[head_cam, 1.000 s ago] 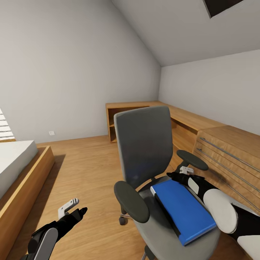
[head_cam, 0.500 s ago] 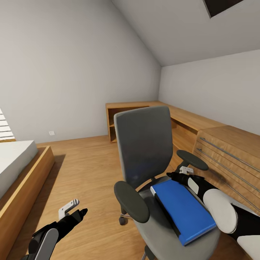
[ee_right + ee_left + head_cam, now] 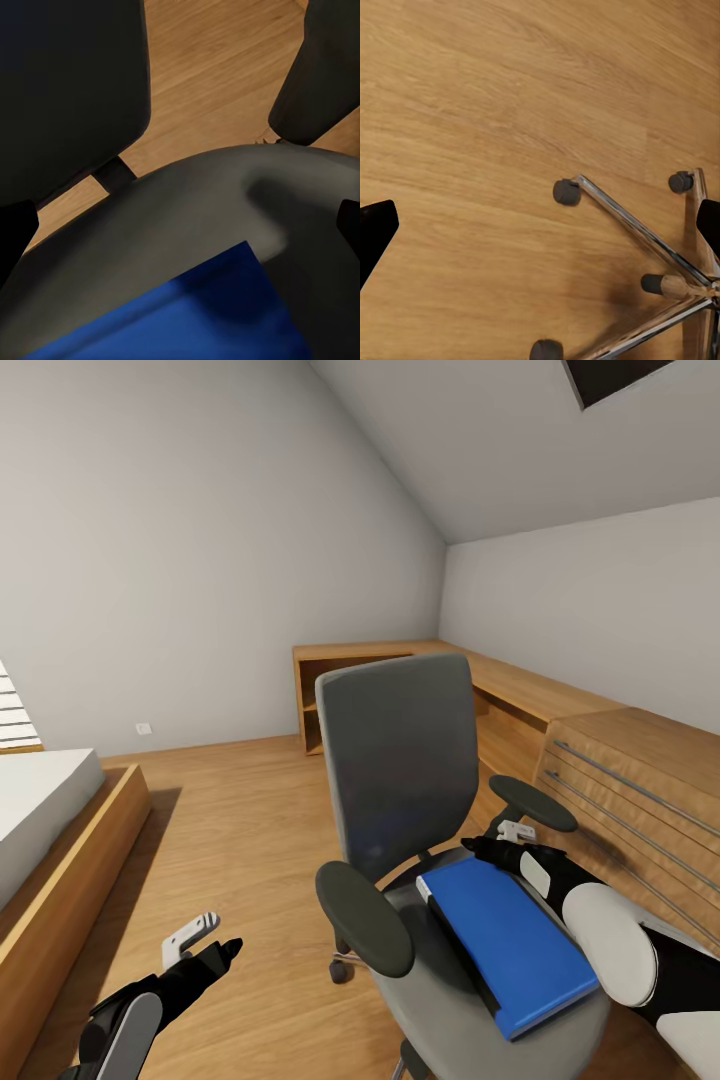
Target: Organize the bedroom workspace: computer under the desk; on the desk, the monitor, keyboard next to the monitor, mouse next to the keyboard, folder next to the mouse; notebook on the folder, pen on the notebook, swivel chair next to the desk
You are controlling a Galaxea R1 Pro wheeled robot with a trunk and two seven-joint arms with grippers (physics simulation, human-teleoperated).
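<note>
On the chair (image 3: 420, 830) seat lies the blue folder (image 3: 510, 945), flat, its dark spine toward the left armrest; the seat's near edge is cut off at the bottom of the head view. Over the folder's far right corner hangs the right gripper (image 3: 485, 847), beside the right armrest; from the head its fingers are too small and dark to read, but the wrist view shows the two fingertips at opposite edges with the seat's back rim and the folder (image 3: 202, 322) in the gap, so the jaws are wide open and hold nothing. Whether they touch the folder I cannot tell. Low beside the chair, the left gripper (image 3: 215, 945) hovers above the wooden floor (image 3: 250, 830); its wrist view shows the fingertips wide apart, empty, over the chair's chrome base (image 3: 652, 247) and casters. Sloped white walls meet overhead. A bed (image 3: 45, 840) is cropped at the left, and a wooden cabinet (image 3: 640, 800) with drawers stands to the right.
</note>
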